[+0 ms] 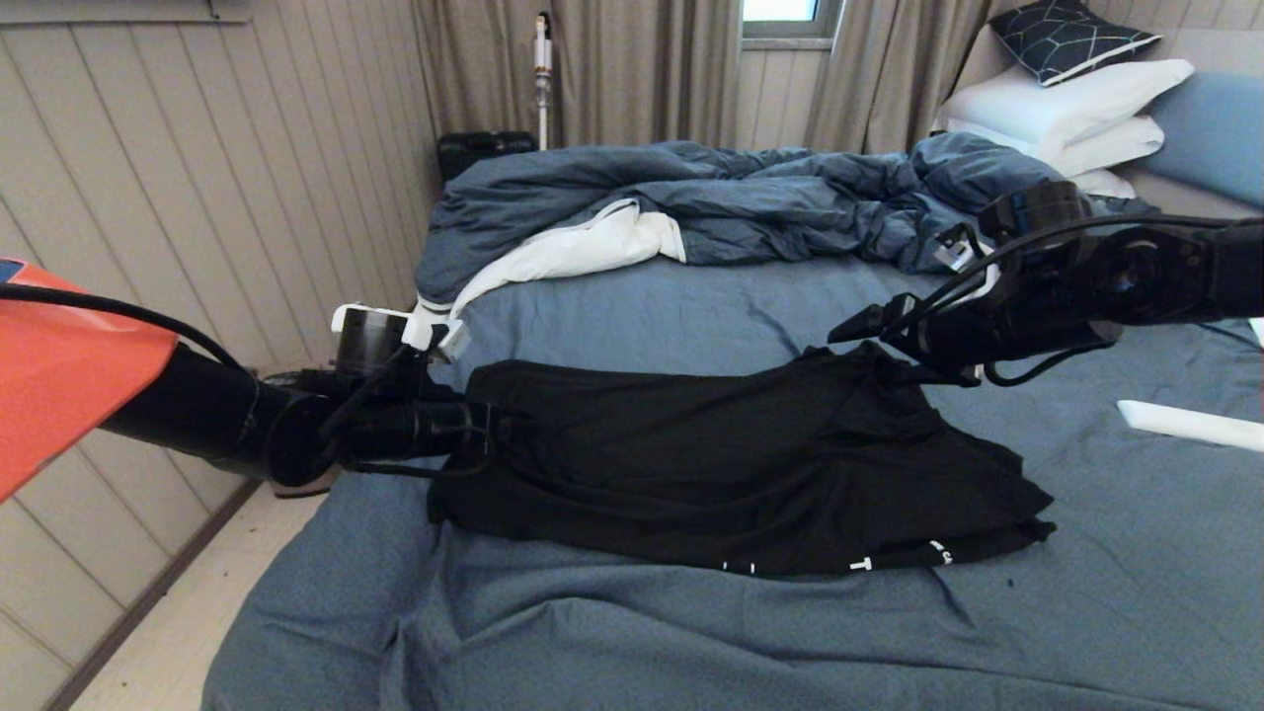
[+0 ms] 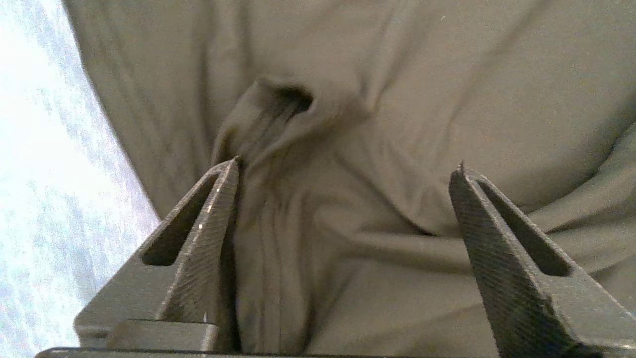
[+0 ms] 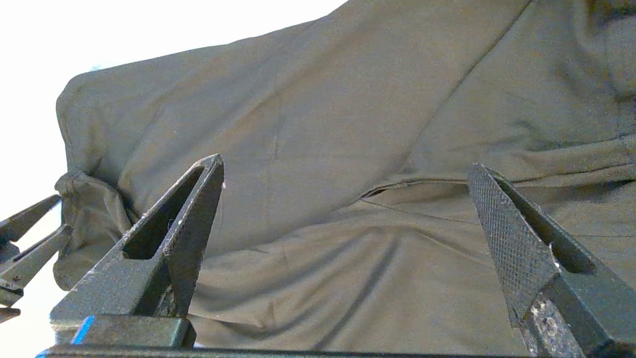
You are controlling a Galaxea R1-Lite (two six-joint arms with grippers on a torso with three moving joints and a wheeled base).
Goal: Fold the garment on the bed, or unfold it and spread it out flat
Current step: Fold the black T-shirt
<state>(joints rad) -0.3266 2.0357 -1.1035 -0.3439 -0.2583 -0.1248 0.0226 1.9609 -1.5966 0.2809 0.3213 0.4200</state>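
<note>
Centre of the head frame, the garment (image 1: 731,464) lies folded on the bed (image 1: 632,632); only this view shows white lettering along its lower edge. The left gripper (image 2: 348,166) reaches level at its left end and the right gripper (image 3: 348,169) over its upper right; both jaws gape wide, holding nothing.

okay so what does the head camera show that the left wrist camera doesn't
Only the head view shows much of the bed, the rumpled blue duvet, the white pillows, the right gripper at the shirt's far edge, and white lettering along the near hem. Only the left wrist view shows the left gripper with jaws wide apart and nothing between them, above a puckered bump of cloth. Both show the black garment on the blue sheet.
</note>
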